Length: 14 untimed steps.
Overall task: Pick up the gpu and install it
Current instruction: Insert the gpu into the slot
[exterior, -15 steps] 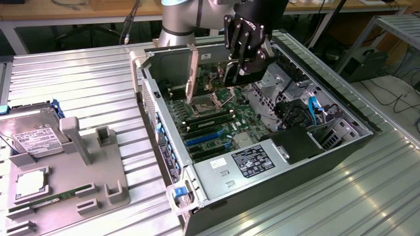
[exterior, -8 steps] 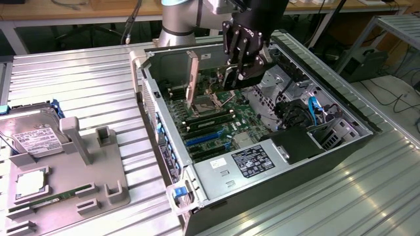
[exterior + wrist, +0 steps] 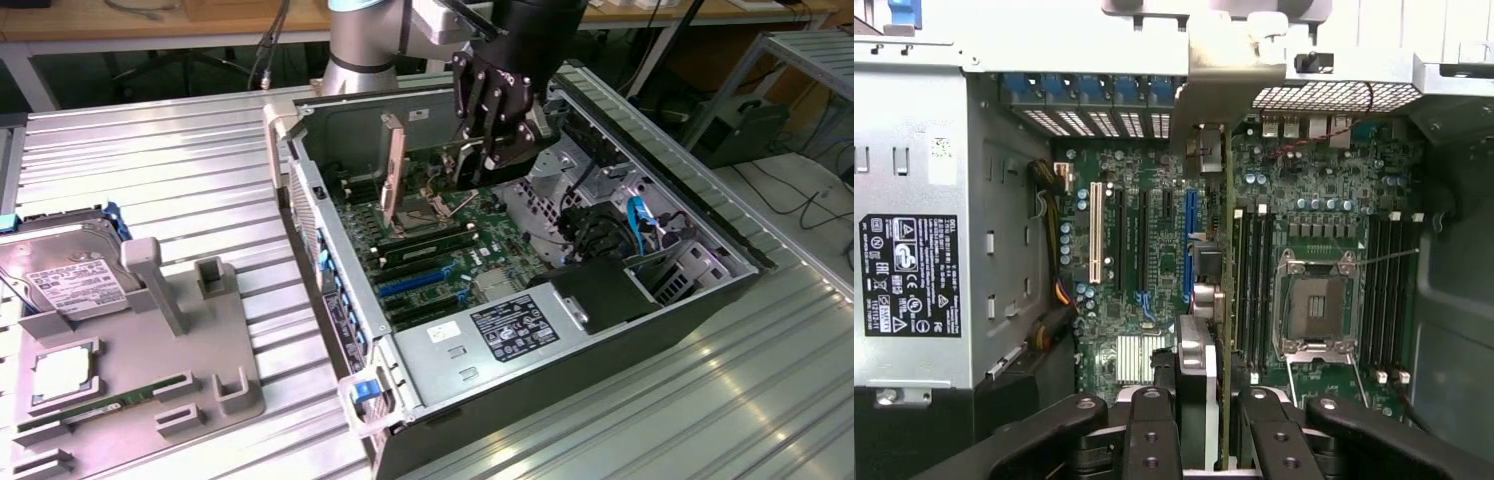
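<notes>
Over the motherboard (image 3: 487, 235), toward twelve o'clock inside the open computer case (image 3: 574, 390) in the exterior view, the pincer (image 3: 487, 160) was clamped on the gpu (image 3: 1226, 250). The card stood edge-on between its fingers (image 3: 1152, 420). At eight o'clock from the case, a grey tray (image 3: 200, 350) on the counter (image 3: 174, 160) carried a hard drive (image 3: 67, 280).

— What did the robot look like on your screen?

— I saw a silver-grey tubular arm (image 3: 363, 45) with a pale blue ring and a white wrist block (image 3: 438, 22). The gripper (image 3: 489, 165) was black with pale lettering, and its fingers (image 3: 1151, 430) were jointed bars with round pins.
</notes>
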Each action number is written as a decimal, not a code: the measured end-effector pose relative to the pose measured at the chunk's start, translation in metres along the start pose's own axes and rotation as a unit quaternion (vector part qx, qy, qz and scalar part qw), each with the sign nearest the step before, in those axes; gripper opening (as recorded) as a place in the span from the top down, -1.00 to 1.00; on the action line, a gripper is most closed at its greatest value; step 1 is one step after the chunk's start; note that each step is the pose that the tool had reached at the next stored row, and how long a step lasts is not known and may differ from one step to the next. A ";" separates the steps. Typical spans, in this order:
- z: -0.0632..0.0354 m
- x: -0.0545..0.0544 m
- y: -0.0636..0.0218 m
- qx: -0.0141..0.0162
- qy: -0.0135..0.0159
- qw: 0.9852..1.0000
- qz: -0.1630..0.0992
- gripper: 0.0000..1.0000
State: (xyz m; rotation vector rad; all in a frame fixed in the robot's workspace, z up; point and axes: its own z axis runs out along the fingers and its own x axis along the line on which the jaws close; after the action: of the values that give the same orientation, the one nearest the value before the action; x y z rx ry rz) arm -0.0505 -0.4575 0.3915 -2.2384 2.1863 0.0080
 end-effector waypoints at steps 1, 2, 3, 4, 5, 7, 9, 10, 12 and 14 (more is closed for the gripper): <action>0.0024 0.000 0.0000 0.000 -0.001 1.000 0.000 0.43; 0.0038 0.000 0.0005 0.000 -0.002 1.000 0.000 0.43; 0.0049 0.000 0.0015 0.001 -0.002 1.000 0.000 0.43; 0.0056 0.001 0.0023 0.002 -0.002 1.000 0.000 0.43; 0.0063 0.001 0.0029 0.003 -0.002 1.000 0.000 0.43; 0.0091 0.001 0.0032 0.004 -0.002 1.000 0.000 0.43; 0.0119 0.001 0.0033 0.006 -0.002 1.000 0.001 0.43; 0.0130 0.001 0.0033 0.006 -0.002 1.000 0.002 0.43; 0.0154 0.001 0.0034 0.006 -0.001 1.000 0.006 0.43; 0.0182 0.001 0.0034 0.007 -0.001 1.000 0.011 0.43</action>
State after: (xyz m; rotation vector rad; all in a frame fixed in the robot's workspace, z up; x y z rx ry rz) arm -0.0539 -0.4583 0.3733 -2.2055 2.2034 -0.0036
